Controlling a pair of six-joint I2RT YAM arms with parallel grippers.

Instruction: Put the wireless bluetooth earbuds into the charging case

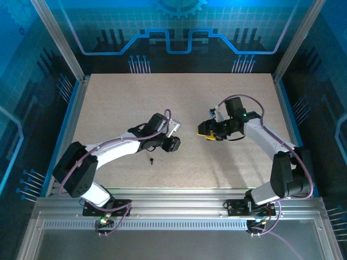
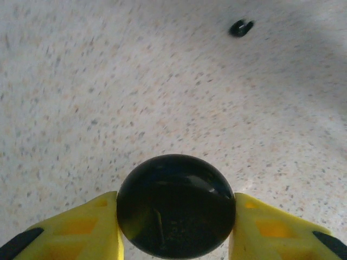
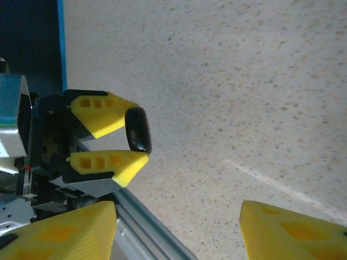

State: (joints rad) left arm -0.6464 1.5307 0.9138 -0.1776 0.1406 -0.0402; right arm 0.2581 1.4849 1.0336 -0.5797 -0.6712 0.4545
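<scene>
The charging case (image 2: 176, 200), a round glossy black puck, is clamped edge to edge between the yellow fingers of my left gripper (image 2: 176, 219), held just above the speckled table. The right wrist view shows the same case (image 3: 138, 130) edge-on in the left gripper (image 3: 142, 145). One tiny black earbud (image 2: 241, 28) lies loose on the table, a little in front of the left gripper (image 1: 171, 143) in the top view, where the earbud (image 1: 152, 160) is a small speck. My right gripper (image 3: 179, 233) stands open and holds nothing, facing the left one from the right (image 1: 205, 131).
The speckled tabletop (image 1: 179, 103) is bounded by blue side walls (image 1: 69, 108). An aluminium rail (image 1: 173, 208) runs along the near edge, and the same rail (image 3: 157, 230) shows at the lower left of the right wrist view.
</scene>
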